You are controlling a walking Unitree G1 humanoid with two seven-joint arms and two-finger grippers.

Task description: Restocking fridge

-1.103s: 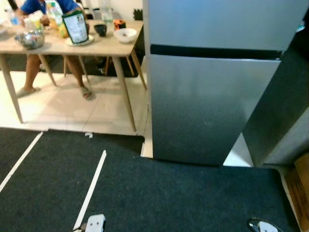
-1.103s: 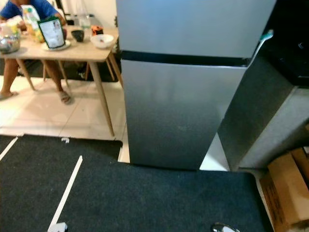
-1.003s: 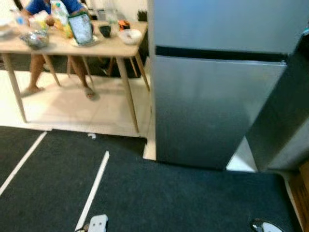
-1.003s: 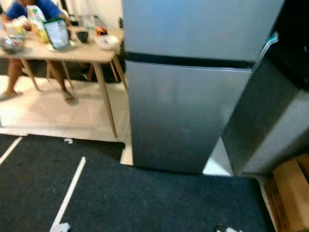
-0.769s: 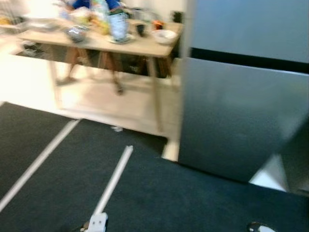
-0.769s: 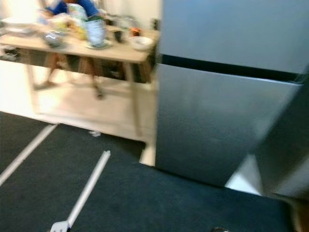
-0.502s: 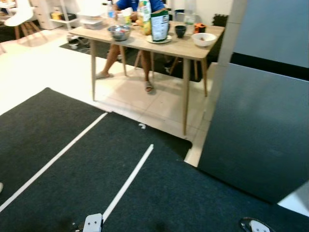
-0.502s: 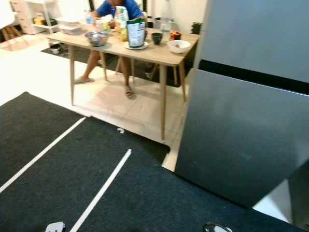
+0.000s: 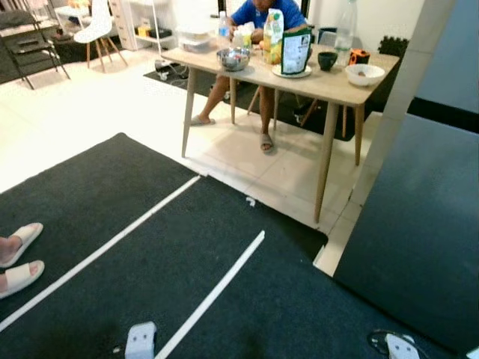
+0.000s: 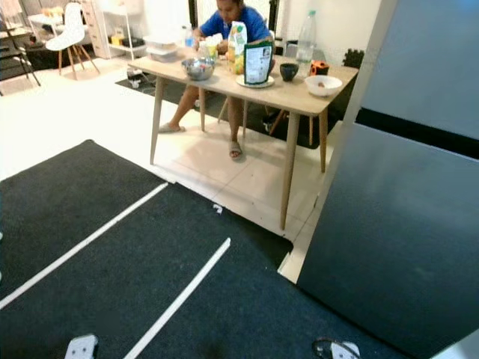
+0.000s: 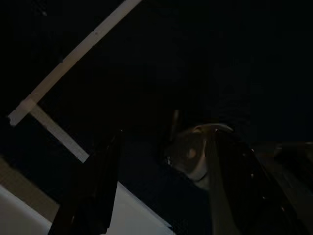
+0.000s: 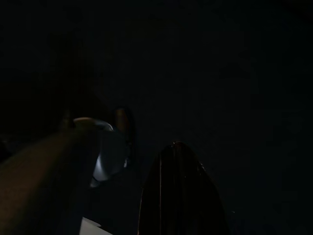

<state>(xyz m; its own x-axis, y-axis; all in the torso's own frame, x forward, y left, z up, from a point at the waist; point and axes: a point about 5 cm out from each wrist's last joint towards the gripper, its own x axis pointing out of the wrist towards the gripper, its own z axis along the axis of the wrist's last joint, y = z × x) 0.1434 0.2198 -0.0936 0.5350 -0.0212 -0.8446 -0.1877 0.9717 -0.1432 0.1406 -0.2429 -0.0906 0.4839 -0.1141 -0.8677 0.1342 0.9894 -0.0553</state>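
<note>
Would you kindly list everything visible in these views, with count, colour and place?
Fridge: one, grey steel, doors shut, at the right.
Table: one, light wood, left of the fridge on the pale tiles.
Steel bowl: one, silver, at the table's far end.
White bowl: one, at the table end nearest the fridge.
Dark cup: one, beside the white bowl.
Green packet: one, upright on a plate.
Clear bottle: one, at the table's back edge.
Person: one, blue top, seated behind the table.
Carpet: black, with two white tape lines.
Slippered feet: two, white, at the left edge.
White chair: one, far left.
Left gripper: fingers apart, hanging over the carpet.
Right gripper: moving level, dark.
</note>
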